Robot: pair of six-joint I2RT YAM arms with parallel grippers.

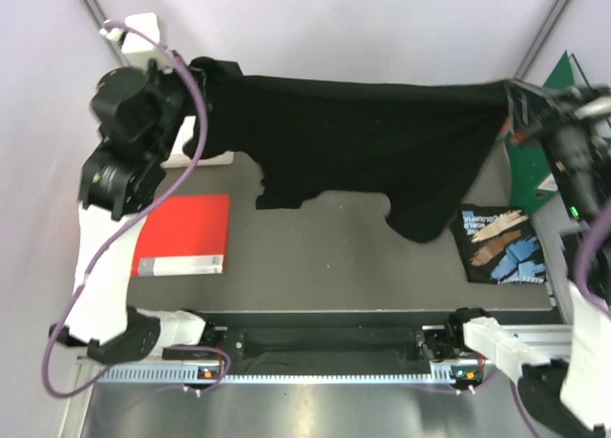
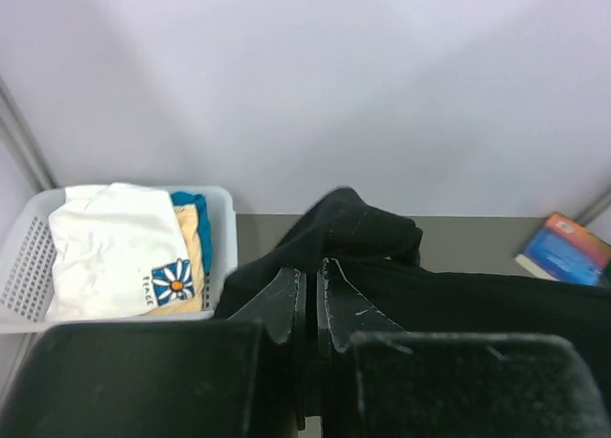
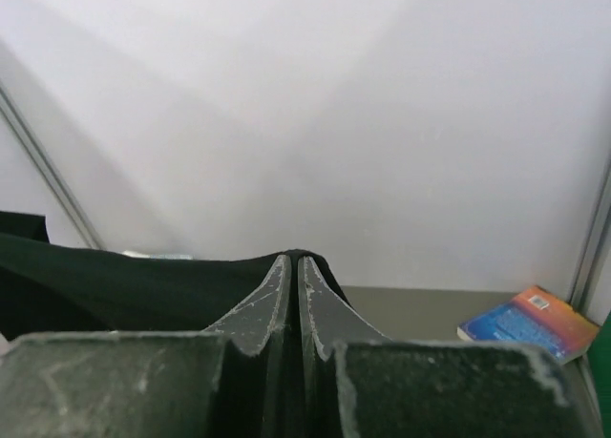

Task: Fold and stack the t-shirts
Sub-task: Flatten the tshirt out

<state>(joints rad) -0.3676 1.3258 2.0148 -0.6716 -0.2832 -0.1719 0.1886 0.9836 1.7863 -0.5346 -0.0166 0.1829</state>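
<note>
— Whereabouts of the large plain black cloth t-shirt [image 1: 363,133]?
— Hangs stretched along the far edge of the grey desk [image 1: 334,257], raised at both ends and sagging in the middle. Droops lowest right of centre; cannot tell whether touching the desk there.
— State of the left tool [image 2: 310,266]?
— Clenched on a bunched fold of that shirt near the far left corner, fingers almost together with cloth between.
— And the right tool [image 3: 294,259]?
— Clamped on the shirt's other end near the far right corner, fingertips meeting over a thin black edge.
— Three other shirts?
— Lie folded in a white perforated plastic basket [image 2: 224,228] at the far left corner: a white cloth t-shirt with a blue flower print [image 2: 115,247] on top, a cream shirt [image 2: 195,252] and a teal-blue shirt [image 2: 198,219] beneath.
— Anything else?
— Flat red book [image 1: 186,230] near the left edge, folded black t-shirt with blue and tan print [image 1: 496,242] near the right edge, blue and orange paperback [image 3: 525,323] by the far right corner.
</note>
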